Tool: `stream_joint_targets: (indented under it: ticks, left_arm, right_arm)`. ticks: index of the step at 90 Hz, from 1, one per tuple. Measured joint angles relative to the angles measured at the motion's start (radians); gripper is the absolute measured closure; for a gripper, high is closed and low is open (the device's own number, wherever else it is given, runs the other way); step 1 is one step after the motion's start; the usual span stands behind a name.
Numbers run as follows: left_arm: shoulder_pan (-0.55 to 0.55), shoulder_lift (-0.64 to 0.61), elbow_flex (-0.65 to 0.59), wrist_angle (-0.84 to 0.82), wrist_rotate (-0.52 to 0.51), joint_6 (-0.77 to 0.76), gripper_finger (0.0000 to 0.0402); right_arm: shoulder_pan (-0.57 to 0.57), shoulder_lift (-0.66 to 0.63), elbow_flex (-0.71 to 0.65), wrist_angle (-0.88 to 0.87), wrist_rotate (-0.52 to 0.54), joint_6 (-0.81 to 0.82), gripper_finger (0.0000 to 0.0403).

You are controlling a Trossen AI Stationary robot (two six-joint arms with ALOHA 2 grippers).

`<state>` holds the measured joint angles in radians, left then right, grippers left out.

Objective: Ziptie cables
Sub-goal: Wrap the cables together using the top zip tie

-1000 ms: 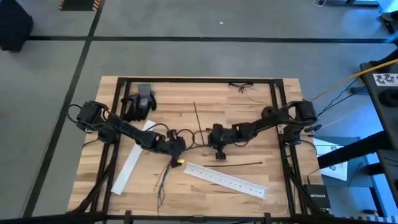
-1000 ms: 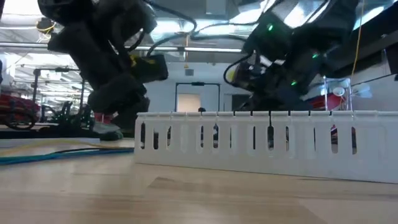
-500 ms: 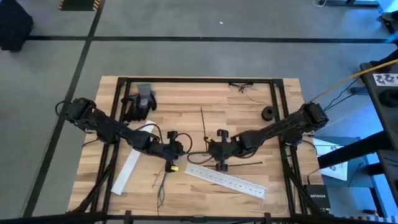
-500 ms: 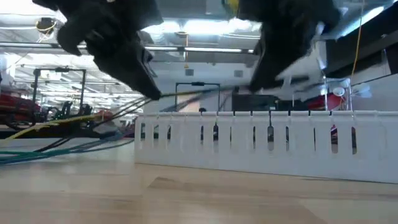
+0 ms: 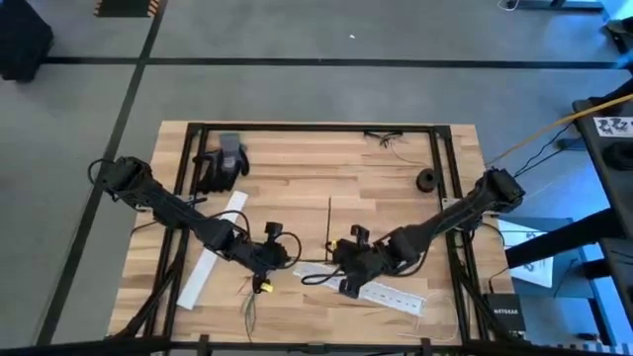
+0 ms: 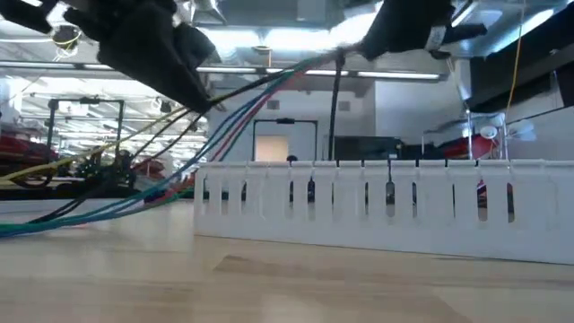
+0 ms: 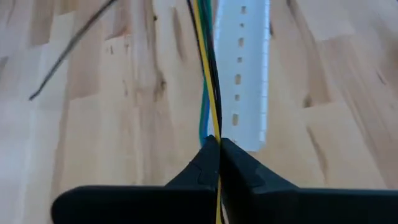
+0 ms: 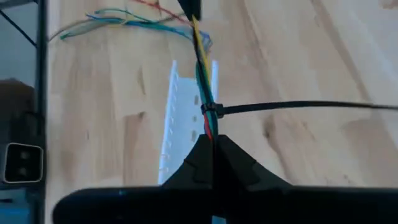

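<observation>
left gripper (image 5: pixel 265 269): near front middle of worktop (image 5: pixel 386 188), fingers (image 7: pixel 205 163) pressed together, pinching the cables (image 7: pixel 210 74)
right gripper (image 5: pixel 341 272): just right of the left one, over the near end of a white perforated strip (image 5: pixel 381 290), fingers (image 8: pixel 199 155) clamped on the same bundle
cables: held off the worktop, stretched between the two grippers; loose ends trail down toward the front edge by the left gripper; yellow, green, blue, red strands visible in wrist views
zip tie (image 8: pixel 292 107): black, wrapped round the bundle just ahead of the right fingers, its tail sticking out sideways
second white strip (image 5: pixel 213 247): lies beneath the left arm, angled
glove (image 5: pixel 223 158): dark, back left of worktop
black roll (image 5: pixel 426 180): back right, near frame
</observation>
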<state>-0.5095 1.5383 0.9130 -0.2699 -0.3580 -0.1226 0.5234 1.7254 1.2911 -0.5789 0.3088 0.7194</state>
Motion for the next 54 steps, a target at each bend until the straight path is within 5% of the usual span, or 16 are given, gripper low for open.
stream_joint_targets:
  ticks: [54]
  left_arm:
    - [0.005, 0.063, -0.002, 0.232, 0.011, 0.127, 0.0401]
  right_arm:
    - [0.163, 0.073, 0.003, -0.132, 0.006, 0.287, 0.0400]
